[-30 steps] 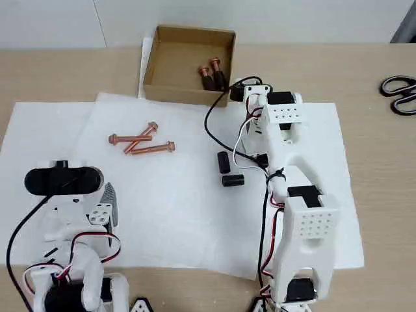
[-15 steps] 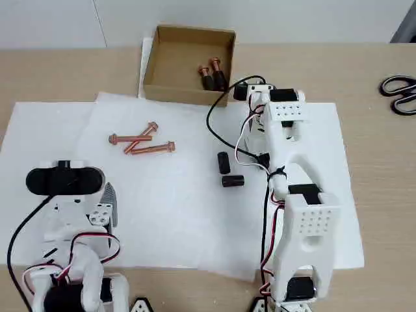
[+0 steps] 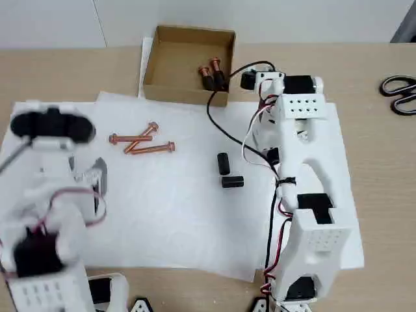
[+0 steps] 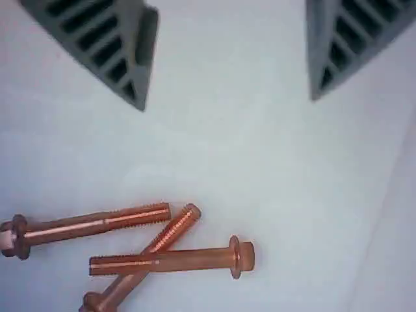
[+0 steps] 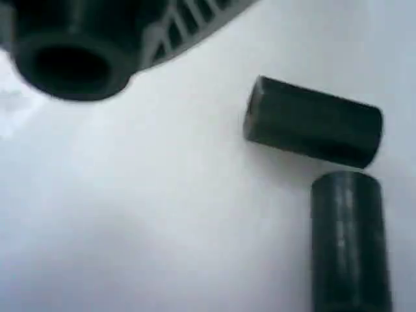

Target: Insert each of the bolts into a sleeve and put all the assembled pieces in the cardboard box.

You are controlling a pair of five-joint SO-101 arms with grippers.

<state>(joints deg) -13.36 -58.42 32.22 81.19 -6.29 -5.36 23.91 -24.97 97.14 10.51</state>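
Three copper bolts (image 3: 140, 140) lie crossed on the white paper (image 3: 162, 221); the left wrist view has these bolts (image 4: 169, 258) just beyond my left gripper (image 4: 227, 101), which hangs open and empty above the paper. In the high view the left gripper (image 3: 97, 174) is left of the bolts. Two black sleeves (image 3: 223, 162) (image 3: 233, 181) lie at mid-paper, also seen as sleeves (image 5: 312, 123) (image 5: 351, 240) in the right wrist view. My right gripper (image 3: 272, 156) is to their right, shut on a third black sleeve (image 5: 68, 62). The cardboard box (image 3: 170, 62) holds two assembled pieces (image 3: 211, 75).
Scissors (image 3: 400, 91) lie at the table's far right edge. A black cable (image 3: 224, 130) loops from the right arm over the paper, close to the box's corner and the loose sleeves. Bare paper stretches between the bolts and the sleeves.
The left arm has lifted and swung forward, bringing its open gripper close to the bolts. The right arm has shifted a little to the right and back with its sleeve.
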